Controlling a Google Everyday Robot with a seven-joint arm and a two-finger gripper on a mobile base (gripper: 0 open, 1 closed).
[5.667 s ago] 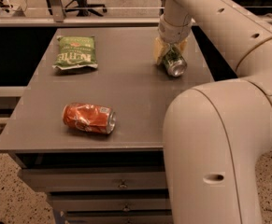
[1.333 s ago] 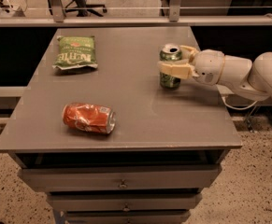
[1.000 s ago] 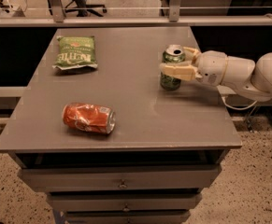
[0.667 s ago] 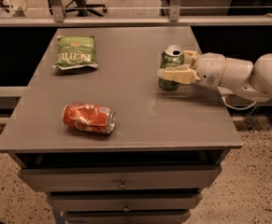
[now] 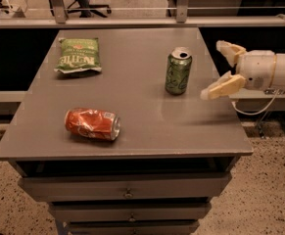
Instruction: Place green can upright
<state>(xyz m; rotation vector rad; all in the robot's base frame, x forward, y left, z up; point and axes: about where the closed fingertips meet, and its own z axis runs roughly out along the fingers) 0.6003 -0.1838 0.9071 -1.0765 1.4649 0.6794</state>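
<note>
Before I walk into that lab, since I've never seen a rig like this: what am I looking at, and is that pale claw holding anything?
The white arm at the right belongs to a mobile robot, and its two pale fingers form the hand. There is one picture, from a camera looking down on a grey table with drawers below. I cannot tell where the camera is mounted. On the table are a green can standing upright, a crushed orange can on its side, and a green chip bag lying flat. The hand is open and holds nothing. It hovers just right of the green can, not touching it.
</note>
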